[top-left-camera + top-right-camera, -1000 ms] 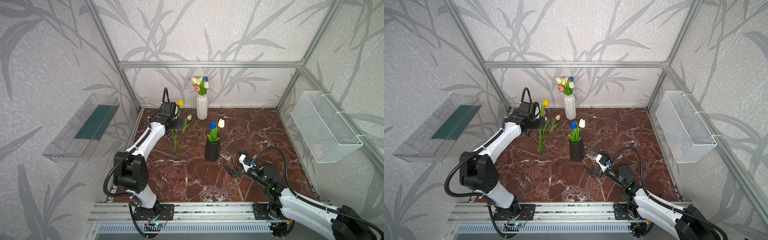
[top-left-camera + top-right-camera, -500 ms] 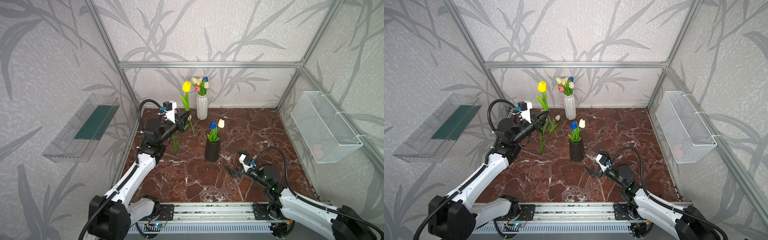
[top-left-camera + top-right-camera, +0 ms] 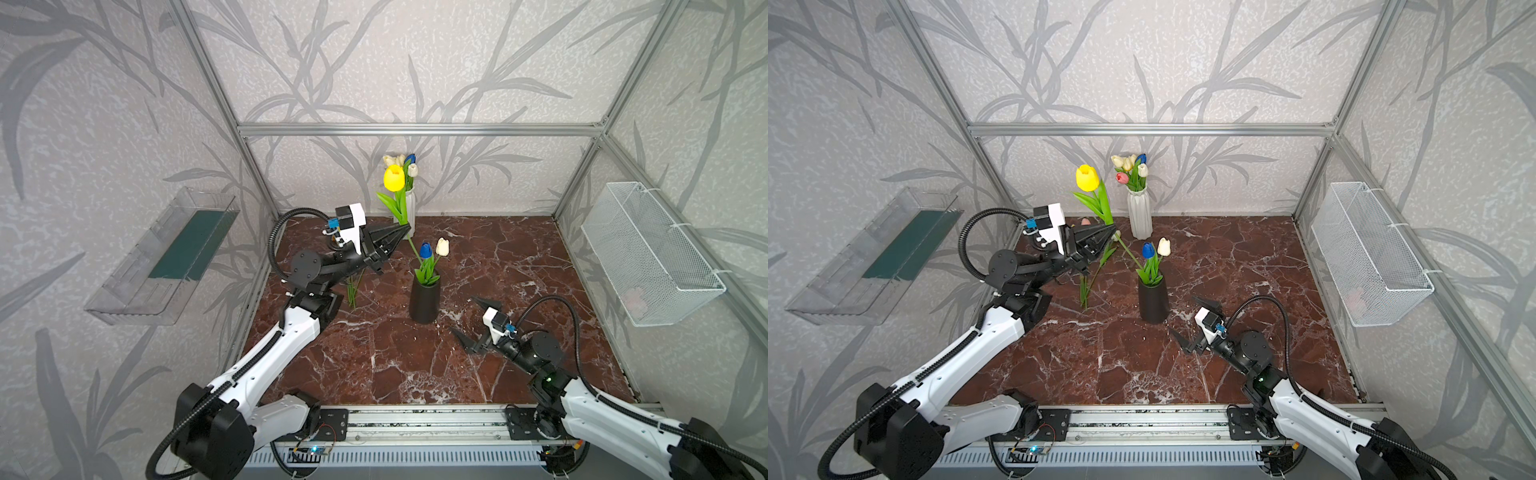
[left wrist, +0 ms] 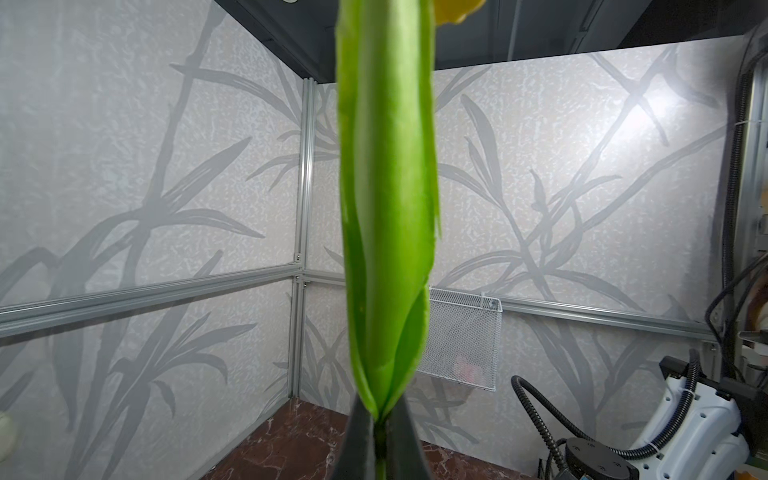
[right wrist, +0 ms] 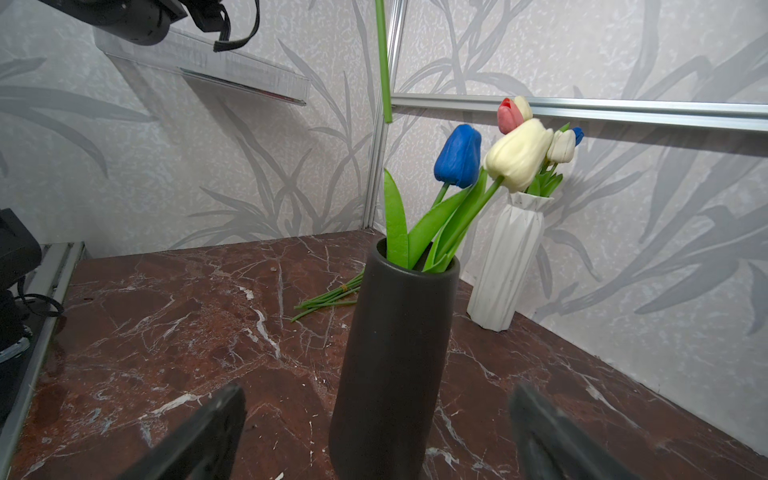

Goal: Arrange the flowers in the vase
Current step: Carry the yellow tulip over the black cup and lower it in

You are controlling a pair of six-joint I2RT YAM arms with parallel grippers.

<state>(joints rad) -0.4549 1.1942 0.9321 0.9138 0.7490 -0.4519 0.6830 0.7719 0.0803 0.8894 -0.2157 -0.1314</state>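
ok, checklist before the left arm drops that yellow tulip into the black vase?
1. Grip: left tool shut on the yellow tulip stem, at the base of the leaves: ok.
2. Stem end higher than the black vase mouth: ok.
3. Stem end lined up over the mouth: cannot tell.
4. Room in the mouth beside the blue tulip and white tulip: ok, a dark gap shows.
5. Black vase upright: ok.
6. Right tool open and apart from the vase: ok.
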